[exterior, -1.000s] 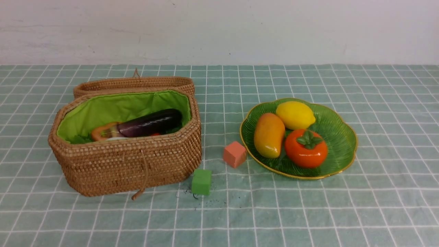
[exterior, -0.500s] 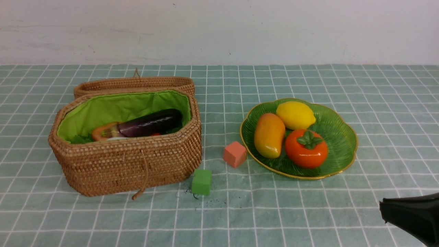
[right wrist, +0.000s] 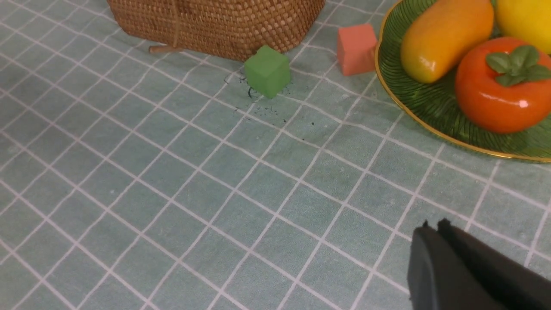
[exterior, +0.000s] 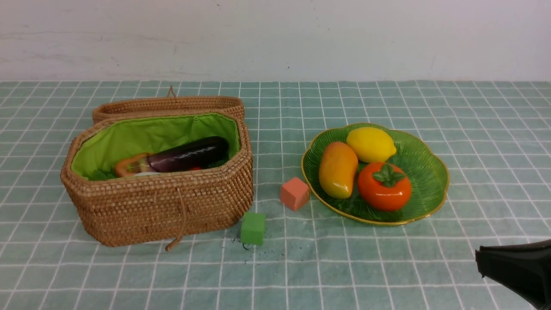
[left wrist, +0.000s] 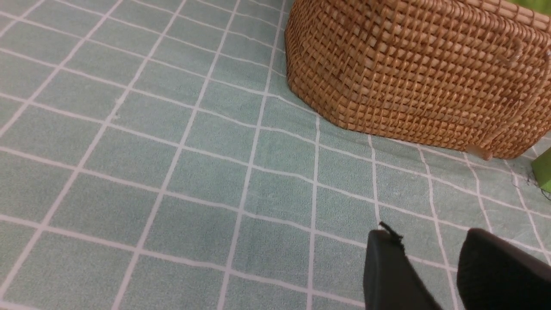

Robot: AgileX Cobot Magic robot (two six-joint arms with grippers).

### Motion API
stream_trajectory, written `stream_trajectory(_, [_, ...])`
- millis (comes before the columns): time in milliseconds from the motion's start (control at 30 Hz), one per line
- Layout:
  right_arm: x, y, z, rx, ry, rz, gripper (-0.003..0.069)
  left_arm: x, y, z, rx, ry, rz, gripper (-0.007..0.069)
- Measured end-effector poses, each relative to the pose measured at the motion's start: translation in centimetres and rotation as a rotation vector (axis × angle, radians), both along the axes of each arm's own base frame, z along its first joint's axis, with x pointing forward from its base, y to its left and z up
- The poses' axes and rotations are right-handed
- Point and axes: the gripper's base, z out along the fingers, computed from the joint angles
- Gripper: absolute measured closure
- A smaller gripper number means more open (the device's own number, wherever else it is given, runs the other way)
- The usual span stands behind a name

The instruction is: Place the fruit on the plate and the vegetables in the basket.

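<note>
The lemon (exterior: pixel 371 144), the mango (exterior: pixel 338 169) and the persimmon (exterior: pixel 384 186) are gathered on the green plate (exterior: pixel 430 181), on the right half of the checked tablecloth (exterior: pixel 344 267). The eggplant (exterior: pixel 188 153) and an orange pepper (exterior: pixel 129 163) are seen inside the open wicker basket (exterior: pixel 163 206) on the left; the other vegetables are mostly hidden by its wall. A pink cube (exterior: pixel 295 193) is set just beside the plate, and a green cube (exterior: pixel 253 228) near the basket's corner. The right gripper (right wrist: pixel 432 234) is held over bare cloth, its jaws pressed together on nothing. The left gripper (left wrist: pixel 430 258) is held near the basket's outer wall, jaws narrowly parted and empty.
</note>
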Motion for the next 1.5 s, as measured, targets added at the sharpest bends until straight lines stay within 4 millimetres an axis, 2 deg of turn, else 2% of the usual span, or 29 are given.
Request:
stream_trajectory(267, [-0.8,-0.2,0.6,0.011,-0.047,0.001,0.0654,0.0,0.0,0.0,0.0,0.0,0.0,0.0386])
stream_trajectory(433, [-2.3,-0.5,1.6,0.021,-0.124,0.006,0.0652,0.0,0.0,0.0,0.0,0.0,0.0,0.0386])
stream_trajectory(567, [-3.7,-1.2,2.1,-0.045,-0.221,0.004,0.0651,0.0,0.0,0.0,0.0,0.0,0.0,0.0386])
stream_trajectory(700, [-4.9,-2.1,2.2,-0.07,-0.26,-0.063,0.0648,0.0,0.0,0.0,0.0,0.0,0.0,0.0386])
stream_trajectory(867, [-5.9,-3.9,0.4,-0.098,-0.239,-0.282,0.0644,0.0,0.0,0.0,0.0,0.0,0.0,0.0386])
stream_trajectory(933, [-6.3,-4.9,-0.9,-0.103,-0.245,-0.398,0.0642,0.0,0.0,0.0,0.0,0.0,0.0,0.0386])
stream_trajectory(967, [-6.4,-4.9,-0.9,-0.091,-0.248,-0.404,0.0642,0.0,0.0,0.0,0.0,0.0,0.0,0.0386])
stream_trajectory(1033, [-6.9,-5.7,-2.5,-0.101,-0.274,-0.491,0.0639,0.0,0.0,0.0,0.0,0.0,0.0,0.0386])
stream_trajectory(1067, [-6.9,-5.7,-2.4,-0.092,-0.278,-0.495,0.0639,0.0,0.0,0.0,0.0,0.0,0.0,0.0386])
stream_trajectory(1200, [-7.6,-6.2,-5.6,-0.079,-0.304,-0.554,0.0636,0.0,0.0,0.0,0.0,0.0,0.0,0.0386])
stream_trajectory(1333, [-7.8,-6.3,-7.7,-0.041,-0.386,-0.588,0.0633,0.0,0.0,0.0,0.0,0.0,0.0,0.0386])
stream_trajectory(1433, [-7.6,-6.3,-9.4,-0.048,-0.351,-0.59,0.0629,0.0,0.0,0.0,0.0,0.0,0.0,0.0386])
stream_trajectory(1500, [-7.5,-6.3,-11.6,-0.076,-0.264,-0.588,0.0626,0.0,0.0,0.0,0.0,0.0,0.0,0.0386])
